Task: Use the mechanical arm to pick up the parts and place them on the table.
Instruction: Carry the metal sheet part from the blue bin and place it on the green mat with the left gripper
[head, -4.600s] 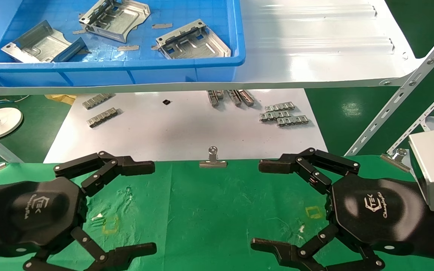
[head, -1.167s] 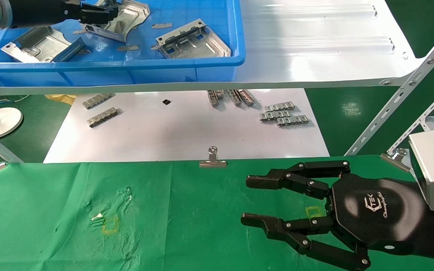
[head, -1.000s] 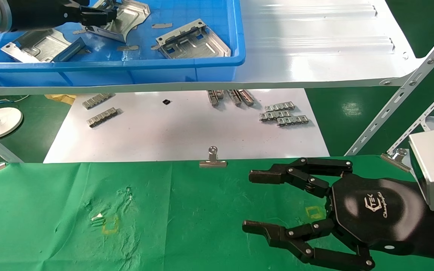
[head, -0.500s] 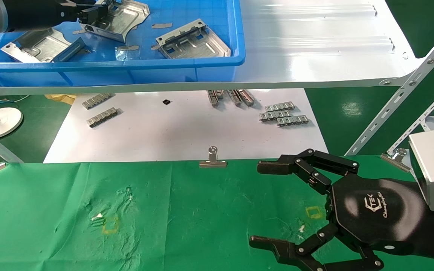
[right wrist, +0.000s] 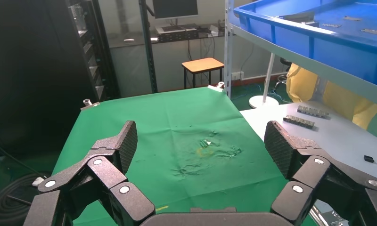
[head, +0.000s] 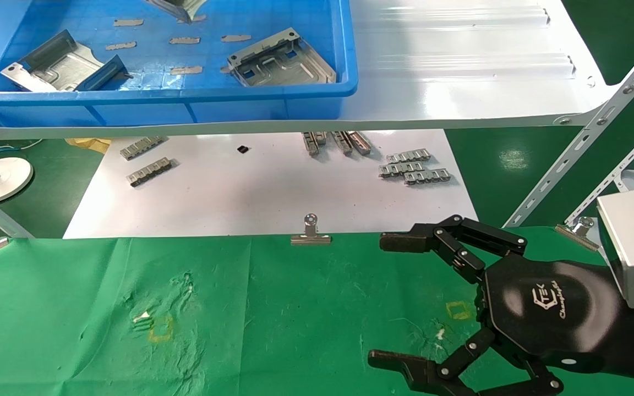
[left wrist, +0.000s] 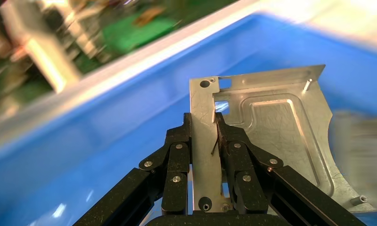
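In the left wrist view my left gripper (left wrist: 203, 123) is shut on the bent edge of a silvery sheet-metal part (left wrist: 281, 127), held above the floor of the blue bin (left wrist: 106, 141). In the head view the left arm is out of sight; only a corner of the held part (head: 176, 6) shows at the top edge. Two more parts (head: 55, 63) (head: 278, 59) lie in the blue bin (head: 273, 102). My right gripper (head: 386, 300) is open and empty well above the green table (head: 273, 308) at the right; the right wrist view shows its fingers spread (right wrist: 201, 141).
The bin stands on a glossy white shelf (head: 460, 66). Below it a white board (head: 273, 192) carries small grey strips (head: 413, 168). Binder clips (head: 310, 234) hold the cloth's far edge. Slanted rack struts (head: 586, 137) rise at the right. A yellow square (head: 161, 328) marks the cloth.
My left gripper closed on the part in the bin and lifted it up out of the head view. The right gripper's fingers narrowed, then spread wide again.
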Robot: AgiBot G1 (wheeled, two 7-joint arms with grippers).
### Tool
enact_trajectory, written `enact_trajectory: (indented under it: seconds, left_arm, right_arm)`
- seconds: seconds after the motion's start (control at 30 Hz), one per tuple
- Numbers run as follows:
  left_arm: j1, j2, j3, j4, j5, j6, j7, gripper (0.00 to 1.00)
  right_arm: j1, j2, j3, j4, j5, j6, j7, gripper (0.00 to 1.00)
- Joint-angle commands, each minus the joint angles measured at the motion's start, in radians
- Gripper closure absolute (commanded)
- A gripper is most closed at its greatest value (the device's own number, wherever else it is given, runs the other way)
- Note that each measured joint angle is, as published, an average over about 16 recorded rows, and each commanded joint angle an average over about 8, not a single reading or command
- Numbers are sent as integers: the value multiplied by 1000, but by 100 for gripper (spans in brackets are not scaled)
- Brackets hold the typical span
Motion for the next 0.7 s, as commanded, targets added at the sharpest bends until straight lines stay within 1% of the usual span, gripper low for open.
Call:
enact_trajectory:
  seconds: [0.03, 0.17, 0.27, 0.33, 0.43, 0.57, 0.7]
  left_arm:
    - [-9, -19, -12, -29, -20, 93, 31, 100]
    - [12, -64, -32, -74, -68, 317, 156, 100]
    - [39, -96, -37, -104, -100, 412, 235, 100]
    - [61, -119, -31, -137, -120, 441, 275, 100]
    - [108, -165, -8, -220, -164, 450, 317, 100]
    - [197, -255, 45, -389, -262, 453, 349, 100]
    - [288, -363, 124, -571, -362, 449, 377, 100]
  right_arm:
    - [0, 0, 0, 0, 0, 0, 0, 0]
    - [0, 0, 0, 0, 0, 0, 0, 0]
    - [0, 0, 0, 0, 0, 0, 0, 0]
    - [0, 0, 0, 0, 0, 0, 0, 0]
    - [0, 0, 0, 0, 0, 0, 0, 0]
    - [0, 0, 0, 0, 0, 0, 0, 0]
    - [0, 0, 0, 0, 0, 0, 0, 0]
